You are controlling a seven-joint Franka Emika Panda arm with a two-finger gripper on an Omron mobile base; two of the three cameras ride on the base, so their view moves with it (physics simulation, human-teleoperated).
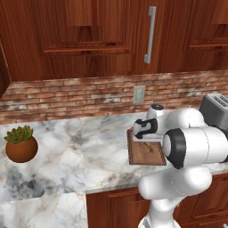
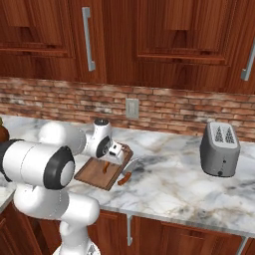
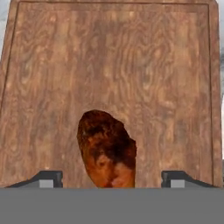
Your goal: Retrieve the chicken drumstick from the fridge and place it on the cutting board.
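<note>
Drumstick: I see the chicken drumstick (image 3: 107, 154) lying on the cutting board (image 3: 109, 65), mid-board on the tabletop (image 1: 67, 151).
Claw: my claw (image 3: 111, 179) hangs over it, released, tips spread wide on both sides.
Progress: I judge placement done; only pulling away remains.

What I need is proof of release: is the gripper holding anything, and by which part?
Nothing: the gripper is open, fingertips clear of the chicken drumstick on the cutting board.
</note>
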